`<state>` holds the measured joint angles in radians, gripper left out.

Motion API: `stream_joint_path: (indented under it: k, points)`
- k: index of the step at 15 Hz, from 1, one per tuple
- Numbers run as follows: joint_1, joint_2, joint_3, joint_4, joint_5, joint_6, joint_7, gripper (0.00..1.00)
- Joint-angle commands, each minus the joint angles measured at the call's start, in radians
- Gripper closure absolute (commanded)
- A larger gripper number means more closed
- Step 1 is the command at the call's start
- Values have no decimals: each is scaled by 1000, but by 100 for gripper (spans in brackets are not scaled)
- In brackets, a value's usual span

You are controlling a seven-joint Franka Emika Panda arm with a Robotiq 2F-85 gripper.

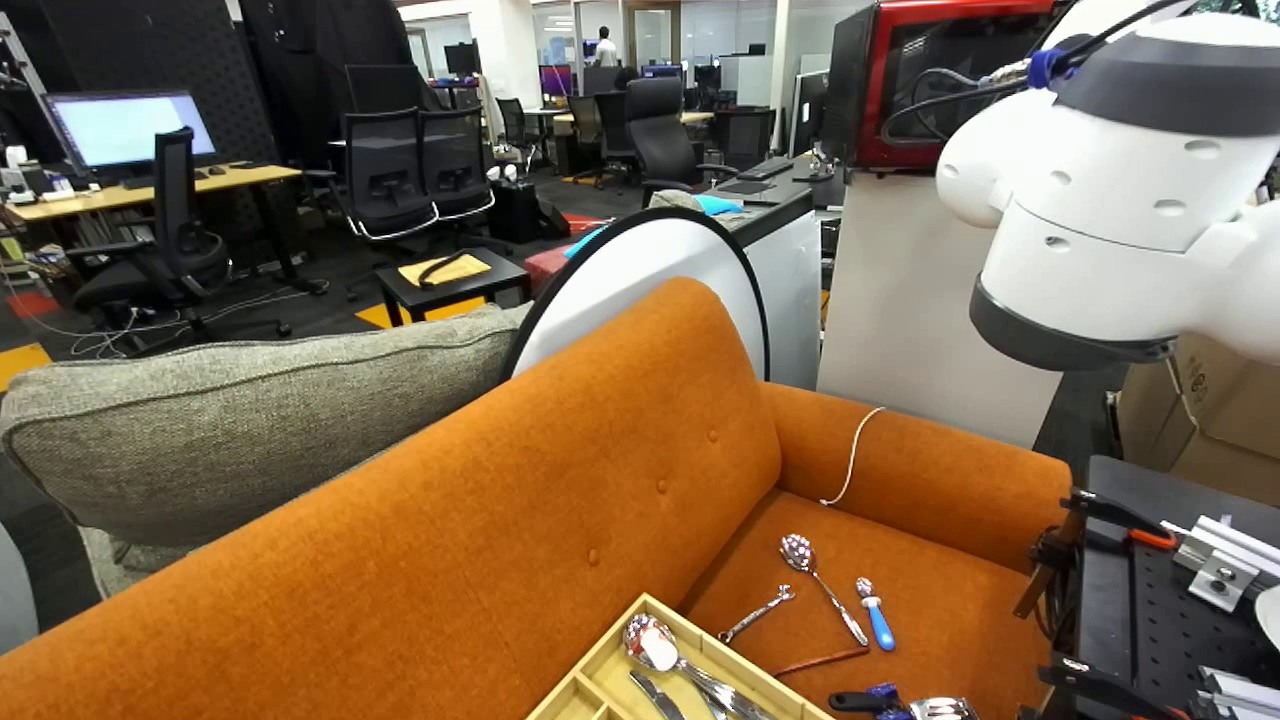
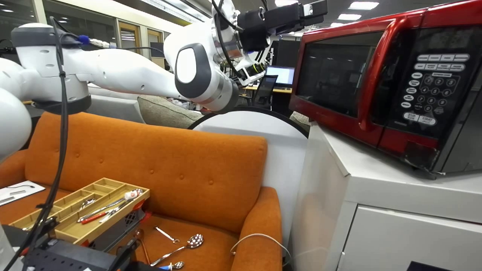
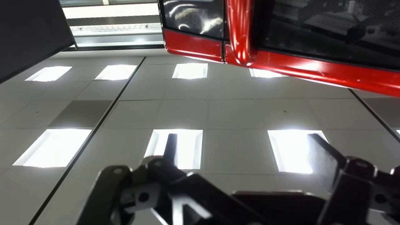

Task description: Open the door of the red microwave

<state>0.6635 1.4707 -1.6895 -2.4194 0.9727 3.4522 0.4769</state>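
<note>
- Pincer [image 3: 245, 148]: I hold my two fingers [image 3: 170, 148] spread apart, clamped on nothing. The wrist view, which stands inverted, shows only lit ceiling [image 3: 231, 147] between the tips. I judge this spread to be preparation for a grasp.
- Position: in an exterior view, I hang near the top edge of the red microwave [image 2: 389, 86], apart from its front. I judge that I must both lower and advance.
- Handle [image 2: 373, 75]: this bowed bar runs upright along the door [image 2: 335, 71], at the edge beside the control panel [image 2: 433, 88]. My finger spread lies across that long axis, which I judge suits straddling the bar.
- Door: it forms the wide front of the red microwave and faces out toward the side of my arm [image 2: 124, 75]. Its long axis is horizontal. It is closed. I judge that it swings from the edge opposite the handle, so the pull should follow an arc.
- White pedestal [image 2: 320, 195]: it bears the red microwave on its top, presumably to raise the handle into my reach.
- Orange sofa [image 2: 150, 158]: it stands beside the white pedestal, lower than the door. I judge it unlikely to obstruct the swing.
- Monitor [image 2: 282, 73]: it stands lit, well beyond; I assign it no role.
</note>
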Motion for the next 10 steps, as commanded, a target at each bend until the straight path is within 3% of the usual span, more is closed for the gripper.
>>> stream_joint_path:
  k: [1,6,10]
  points:
    - [23,0,16,-17,-41,3,7,0]
    - [61,-13,30,-46,-97,4,23,0]
    - [46,-62,36,-97,-131,20,13,0]
